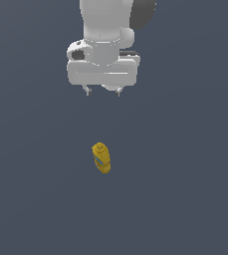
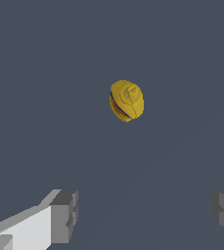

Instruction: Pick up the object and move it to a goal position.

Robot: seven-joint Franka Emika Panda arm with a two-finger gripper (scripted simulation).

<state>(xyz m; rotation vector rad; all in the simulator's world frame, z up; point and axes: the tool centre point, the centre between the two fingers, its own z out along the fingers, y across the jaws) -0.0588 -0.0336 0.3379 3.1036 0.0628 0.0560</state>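
The mustard-yellow squeeze bottle [image 1: 101, 158] stands on the flat grey floor, cap up, with a blue label patch on its side. In the wrist view it [image 2: 126, 100] shows from above, cap towards the camera. My white gripper [image 1: 103, 92] hangs well above the bottle and apart from it. Its jaws are spread wide and hold nothing. Both grey fingertips [image 2: 64, 216] show in the wrist view with a broad gap between them, and the bottle lies beyond that gap.
A plain dark grey floor [image 1: 185, 199] fills both views. No other objects, edges or goal marker show.
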